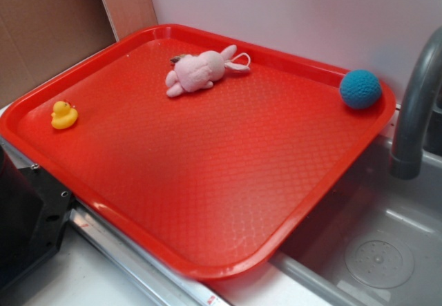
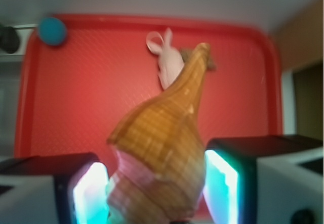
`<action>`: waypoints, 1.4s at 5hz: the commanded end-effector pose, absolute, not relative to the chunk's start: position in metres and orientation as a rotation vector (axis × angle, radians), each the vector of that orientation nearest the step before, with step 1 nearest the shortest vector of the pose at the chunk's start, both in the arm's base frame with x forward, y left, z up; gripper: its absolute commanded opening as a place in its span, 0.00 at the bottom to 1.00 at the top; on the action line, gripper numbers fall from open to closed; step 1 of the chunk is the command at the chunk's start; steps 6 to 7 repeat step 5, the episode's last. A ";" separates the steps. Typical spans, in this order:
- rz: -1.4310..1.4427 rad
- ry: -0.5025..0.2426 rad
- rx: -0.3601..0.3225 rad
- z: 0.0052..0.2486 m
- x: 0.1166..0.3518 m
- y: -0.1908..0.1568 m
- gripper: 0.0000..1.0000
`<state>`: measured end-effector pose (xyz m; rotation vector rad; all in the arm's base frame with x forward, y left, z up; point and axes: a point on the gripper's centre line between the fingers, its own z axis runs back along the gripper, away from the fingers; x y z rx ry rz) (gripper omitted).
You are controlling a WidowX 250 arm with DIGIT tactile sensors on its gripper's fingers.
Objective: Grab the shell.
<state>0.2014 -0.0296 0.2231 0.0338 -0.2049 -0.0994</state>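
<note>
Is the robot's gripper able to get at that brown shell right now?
Yes, apparently it already has: in the wrist view the shell sits between the gripper's two fingers, high above the red tray. Whether the pads actually press on it is unclear.

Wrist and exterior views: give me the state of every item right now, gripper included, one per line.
shell: between the gripper fingers, held off the tray, pointed end away from the camera.
gripper: shut on the shell.
pink plush bunny: lying on its side on the tray.
yellow duck: upright near the tray's edge.
blue ball: resting in a tray corner.
red tray: flat, beside the sink.
</note>
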 end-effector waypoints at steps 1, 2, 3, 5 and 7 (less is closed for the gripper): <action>-0.094 -0.217 -0.015 0.250 0.189 -0.005 0.00; 0.098 -0.133 -0.011 0.248 0.174 0.010 0.00; 0.193 -0.114 -0.017 0.253 0.164 0.016 0.00; 0.197 -0.105 -0.003 0.245 0.165 0.016 0.00; 0.197 -0.105 -0.003 0.245 0.165 0.016 0.00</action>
